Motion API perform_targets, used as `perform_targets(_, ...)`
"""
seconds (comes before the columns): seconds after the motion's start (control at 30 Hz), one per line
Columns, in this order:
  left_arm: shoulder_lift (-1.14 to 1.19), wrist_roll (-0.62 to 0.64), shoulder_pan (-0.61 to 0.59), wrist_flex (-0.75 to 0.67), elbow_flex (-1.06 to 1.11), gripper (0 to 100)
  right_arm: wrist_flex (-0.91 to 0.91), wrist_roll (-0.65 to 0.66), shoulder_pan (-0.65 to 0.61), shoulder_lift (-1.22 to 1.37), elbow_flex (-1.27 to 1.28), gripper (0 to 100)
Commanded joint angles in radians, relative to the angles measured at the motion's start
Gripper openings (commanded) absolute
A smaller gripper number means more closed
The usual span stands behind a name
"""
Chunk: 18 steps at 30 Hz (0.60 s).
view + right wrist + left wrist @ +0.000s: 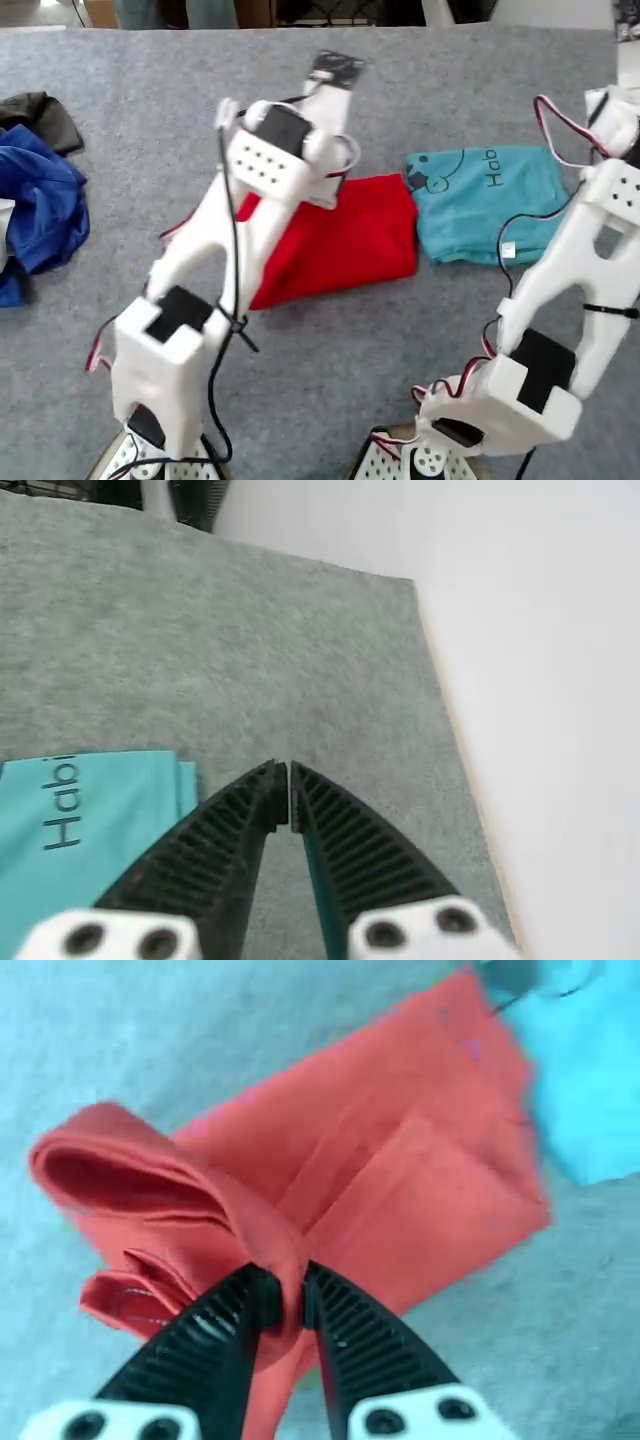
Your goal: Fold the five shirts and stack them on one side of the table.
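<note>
left gripper (285, 1295): clamped on a raised fold of the red shirt (400, 1160), black ribbed fingers (225, 1330) pressed together with the cloth pinched between the tips.
right gripper (281, 780): closed on nothing, fingertips touching, hanging above bare mat just past the edge of the teal shirt (90, 820).
red shirt (340, 245): near the middle of the table, mostly flat as a layered rectangle; the end held by the left gripper lifted and curled into a loose loop; far edge just beside the teal shirt.
teal shirt (485, 205): folded flat on the right part of the table, dark print facing up, a small white tag at its near edge.
blue shirt (40, 205): crumpled in a heap at the left edge of the table, well apart from the red one.
dark shirt (40, 115): bunched up just behind the blue heap, at the same edge.
left arm (200, 260): stretched from the near edge out over the red shirt.
right arm (580, 250): raised at the right side, beside the teal shirt.
grey mat (480, 80): felt-like cover under all the shirts.
white surface (560, 630): bare, beyond the mat's right edge.
</note>
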Motion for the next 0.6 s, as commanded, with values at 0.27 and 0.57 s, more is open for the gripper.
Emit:
perform_targets(0.27, 0.295, 0.044, 0.17, -0.072, -0.394, 3, 0.002, -0.041, 0.069, -0.13, -0.044, 1.8)
perform_targets(0.57, 0.365, 0.118, 0.18, -0.077, -0.475, 3, 0.002, -0.041, 0.064, -0.13, -0.042, 1.8)
